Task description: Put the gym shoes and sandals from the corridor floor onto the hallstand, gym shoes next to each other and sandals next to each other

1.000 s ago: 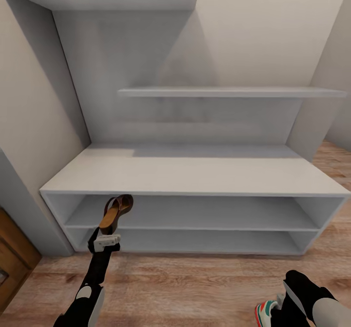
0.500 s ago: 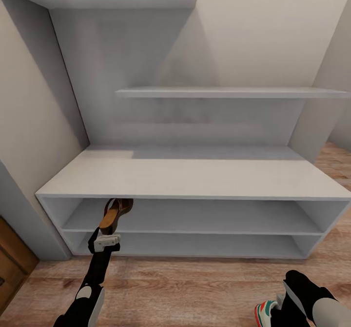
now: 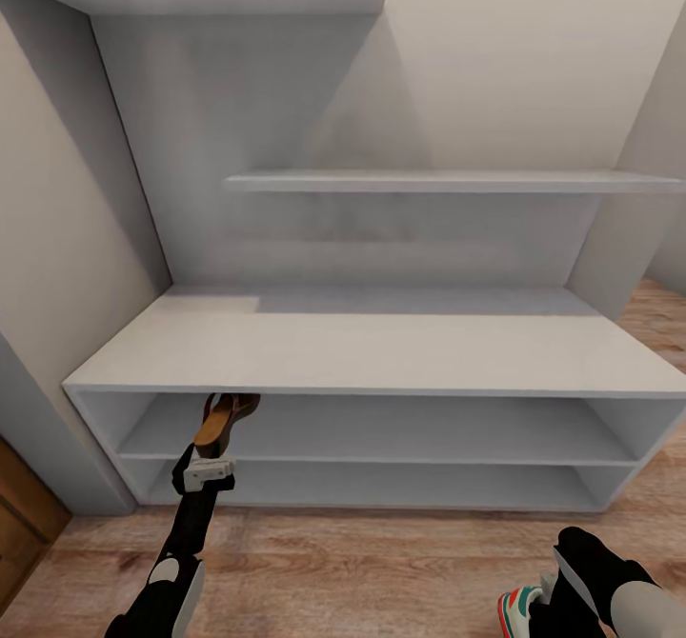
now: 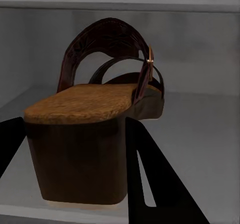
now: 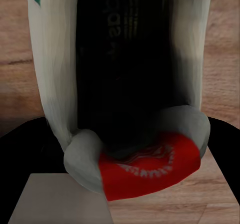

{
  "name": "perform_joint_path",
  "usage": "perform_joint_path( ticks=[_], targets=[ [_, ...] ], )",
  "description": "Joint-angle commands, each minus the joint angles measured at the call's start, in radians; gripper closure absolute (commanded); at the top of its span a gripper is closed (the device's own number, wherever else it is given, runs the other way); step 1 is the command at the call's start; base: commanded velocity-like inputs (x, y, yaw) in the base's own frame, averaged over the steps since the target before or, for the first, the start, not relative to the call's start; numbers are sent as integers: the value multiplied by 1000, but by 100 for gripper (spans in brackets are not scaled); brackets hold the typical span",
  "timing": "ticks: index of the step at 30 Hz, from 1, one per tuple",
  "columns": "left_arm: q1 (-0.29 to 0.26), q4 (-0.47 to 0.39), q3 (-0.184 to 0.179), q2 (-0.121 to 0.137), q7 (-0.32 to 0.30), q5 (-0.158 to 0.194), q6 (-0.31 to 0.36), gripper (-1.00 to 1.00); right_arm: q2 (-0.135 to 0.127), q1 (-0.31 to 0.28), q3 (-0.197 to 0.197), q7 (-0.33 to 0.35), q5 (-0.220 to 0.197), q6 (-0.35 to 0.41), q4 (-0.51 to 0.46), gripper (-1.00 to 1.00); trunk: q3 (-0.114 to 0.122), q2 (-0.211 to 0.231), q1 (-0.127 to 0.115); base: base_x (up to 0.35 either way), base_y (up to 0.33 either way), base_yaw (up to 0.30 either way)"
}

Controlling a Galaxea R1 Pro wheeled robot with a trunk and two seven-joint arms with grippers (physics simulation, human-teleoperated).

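Clamped on the heel block of a brown sandal, the left gripper holds the shoe between its two dark fingers, toe pointing away from the jaws into the upper open shelf of the hallstand. The right gripper grips a gym shoe by its heel — white with a red heel tab and a teal edge — low over the corridor floor.

From the left wrist, the sandal's arched strap, buckle and tan insole show clearly, with the grey shelf board just under the heel; whether it touches the board I cannot tell. From the head, the same sandal is a small tilted shape at the shelf mouth, just beyond the jaws, its toe under the broad flat top. The right wrist looks down the sneaker's dark opening to the wood planks.

Against a second ago, the hallstand sits slightly lower and wider in the head view — the camera has shifted; both grippers keep their places and their shoes.
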Motion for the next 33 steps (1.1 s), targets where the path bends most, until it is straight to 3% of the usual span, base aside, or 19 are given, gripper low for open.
perform_joint_path(
  ticks=[1, 33],
  targets=[
    [0, 0, 0, 0, 0, 0, 0, 100, 0, 0, 0, 0, 0, 0, 0, 100, 0, 0, 0, 44, 0, 0],
    [0, 0, 0, 1, 0, 0, 0, 100, 1, 0, 0, 0, 0, 0, 1, 100, 0, 0, 0, 47, 0, 0]
  ],
)
